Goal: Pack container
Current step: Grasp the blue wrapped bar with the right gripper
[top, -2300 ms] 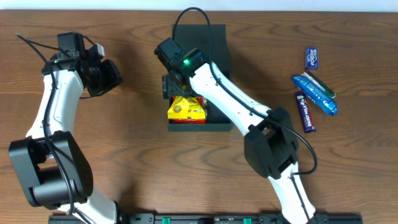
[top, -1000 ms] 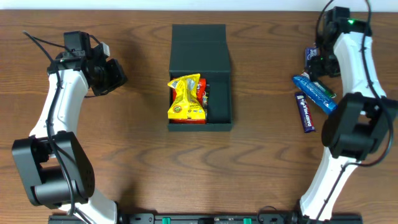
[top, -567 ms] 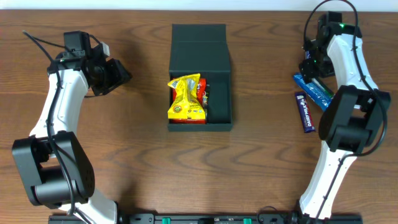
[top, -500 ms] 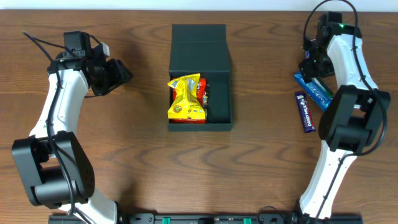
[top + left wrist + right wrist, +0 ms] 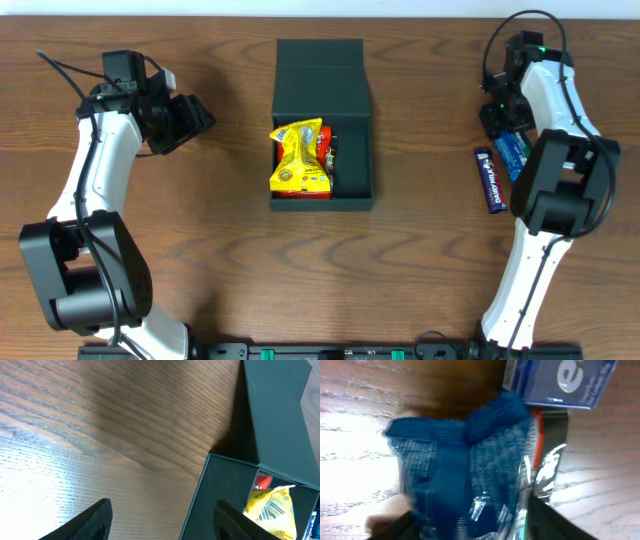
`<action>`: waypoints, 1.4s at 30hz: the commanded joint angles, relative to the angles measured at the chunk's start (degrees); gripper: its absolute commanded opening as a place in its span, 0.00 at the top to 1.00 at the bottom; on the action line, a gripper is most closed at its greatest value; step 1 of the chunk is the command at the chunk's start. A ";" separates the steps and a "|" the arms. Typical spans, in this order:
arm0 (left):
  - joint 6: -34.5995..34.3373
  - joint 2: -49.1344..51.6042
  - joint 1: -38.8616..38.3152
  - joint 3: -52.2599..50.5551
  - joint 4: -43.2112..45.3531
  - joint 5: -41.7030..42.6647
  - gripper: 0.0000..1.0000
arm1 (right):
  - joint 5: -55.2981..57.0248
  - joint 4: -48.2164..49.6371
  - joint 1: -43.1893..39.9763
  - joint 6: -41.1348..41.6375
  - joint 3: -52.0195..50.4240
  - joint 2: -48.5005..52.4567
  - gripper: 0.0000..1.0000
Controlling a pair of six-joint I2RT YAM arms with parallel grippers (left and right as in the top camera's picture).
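The dark teal container sits mid-table with its flap lid lying open behind it. A yellow snack packet and a red one lie inside. My right gripper is at the far right, its jaws pressed against both sides of a crinkly blue snack packet that lies on the table. My left gripper hangs open and empty left of the container. Its fingers hang over bare table, well above it.
A dark blue bar lies just left of the gripped packet. A small blue-and-white packet lies just beyond my right gripper's jaws. Bare wood table lies between the left arm and the container.
My left gripper has gone from shut to open. My right gripper dropped onto the blue packet and its jaws narrowed against it. The packet has turned from slanted to nearly lengthwise.
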 commanded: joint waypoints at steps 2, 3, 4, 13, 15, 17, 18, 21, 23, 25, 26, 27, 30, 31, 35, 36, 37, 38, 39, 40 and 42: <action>-0.26 -0.72 0.04 0.94 -0.02 -0.15 0.34 | -3.02 -0.07 -0.61 1.99 -0.44 0.98 0.49; -0.26 -0.72 0.04 0.94 0.00 -0.15 0.34 | -2.99 -0.20 -0.61 2.67 -0.44 0.98 0.51; -0.26 -0.72 0.04 0.94 -0.02 -0.15 0.34 | -2.99 -0.42 -0.50 3.28 -0.44 0.98 0.52; -0.26 -0.72 0.04 0.94 0.00 -0.15 0.34 | -2.10 -2.36 -0.02 7.28 -0.31 -0.02 0.69; -0.26 -0.72 0.04 0.94 0.00 -0.13 0.34 | -2.08 -2.43 0.04 8.55 -0.31 -0.57 0.69; -0.26 -0.72 0.04 0.94 0.00 -0.13 0.34 | -2.08 -2.40 0.09 9.27 -0.26 -1.53 0.68; -0.26 -0.72 0.04 0.94 0.00 -0.13 0.34 | -2.08 -2.40 0.17 9.29 -0.20 -2.03 0.68; -0.24 -0.72 0.04 0.94 0.00 -0.15 0.34 | -2.05 -2.36 0.39 9.53 0.11 -4.63 0.67; -0.24 -0.72 0.04 0.94 0.00 -0.15 0.34 | -2.10 -2.27 0.52 9.88 0.11 -7.04 0.66; -0.24 -0.72 0.04 0.94 0.02 -0.15 0.34 | -2.12 -2.29 0.72 11.21 0.11 -9.55 0.66; -0.24 -0.72 0.04 0.94 0.02 -0.13 0.34 | -2.14 -2.32 0.87 11.87 0.11 -10.62 0.66; -0.24 -0.72 0.04 0.94 0.02 -0.15 0.34 | -2.40 -2.36 1.05 12.50 0.11 -11.91 0.66; -0.24 -0.72 0.04 0.94 0.04 -0.15 0.34 | -7.02 -2.84 2.14 13.11 0.11 -16.48 0.66; -0.24 -0.72 0.04 0.94 0.04 -0.13 0.34 | -8.57 -2.97 2.54 14.01 0.11 -17.90 0.66; -0.22 -0.72 0.04 0.94 0.02 -0.15 0.34 | -16.41 -4.35 4.50 20.06 0.11 -22.43 0.71; -0.22 -0.72 0.04 0.94 0.00 -0.15 0.34 | -18.64 -4.94 5.16 22.03 0.11 -23.17 0.72; -0.22 -0.72 0.04 0.94 0.00 -0.15 0.34 | -21.00 -5.55 6.05 24.46 0.11 -23.74 0.71; -0.22 -0.72 0.04 0.94 0.02 -0.15 0.34 | -22.88 -6.01 6.93 26.34 0.11 -24.00 0.69; -0.11 -0.72 0.04 0.94 0.02 -0.15 0.34 | -24.87 -6.56 8.48 28.44 0.11 -24.00 0.71; 0.00 -0.72 0.04 0.94 0.02 -0.17 0.34 | -25.57 -6.91 9.75 29.92 0.09 -23.98 0.74; 0.48 -0.72 0.04 0.94 0.02 -0.17 0.34 | -25.75 -7.08 13.16 33.38 0.04 -23.45 0.76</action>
